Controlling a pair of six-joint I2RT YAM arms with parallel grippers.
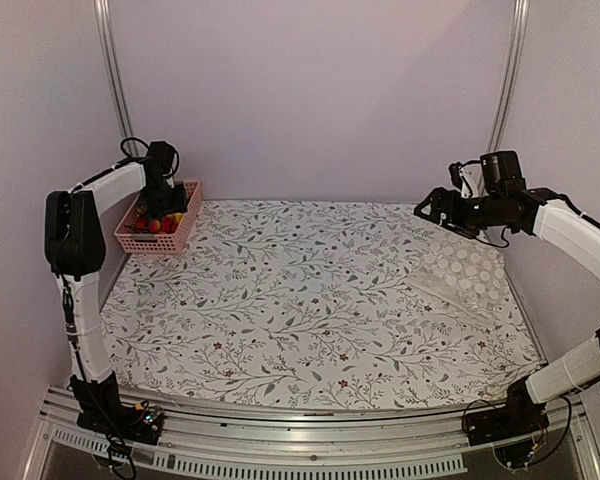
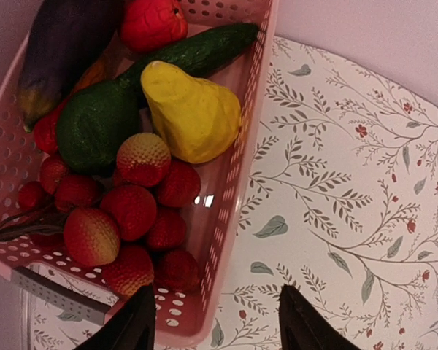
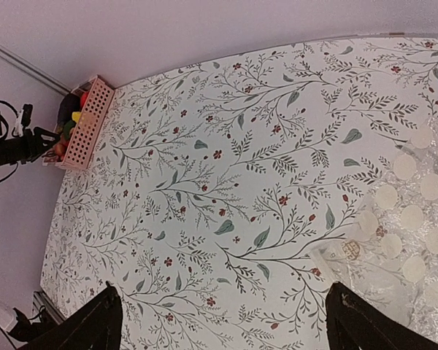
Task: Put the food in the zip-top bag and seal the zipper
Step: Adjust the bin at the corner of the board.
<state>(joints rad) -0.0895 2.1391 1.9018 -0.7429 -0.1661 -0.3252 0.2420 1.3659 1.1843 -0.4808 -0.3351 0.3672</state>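
The food lies in a pink slotted basket (image 1: pixel 170 236) at the table's far left. In the left wrist view the basket (image 2: pixel 237 146) holds several red strawberries (image 2: pixel 131 211), a yellow pear (image 2: pixel 193 109), a green avocado (image 2: pixel 95 127), a cucumber (image 2: pixel 197 51), a dark purple eggplant (image 2: pixel 62 44) and a red-orange pepper (image 2: pixel 152 22). My left gripper (image 2: pixel 219 324) is open above the basket's near corner. The clear dotted zip-top bag (image 1: pixel 460 280) lies flat at the right; it also shows in the right wrist view (image 3: pixel 409 226). My right gripper (image 3: pixel 223 321) is open, high above the table beside the bag. The zipper is not discernible.
A floral cloth (image 1: pixel 310 300) covers the table. White walls close the back and sides. The basket (image 3: pixel 84 124) shows far off in the right wrist view, with my left arm (image 3: pixel 14 142) beside it.
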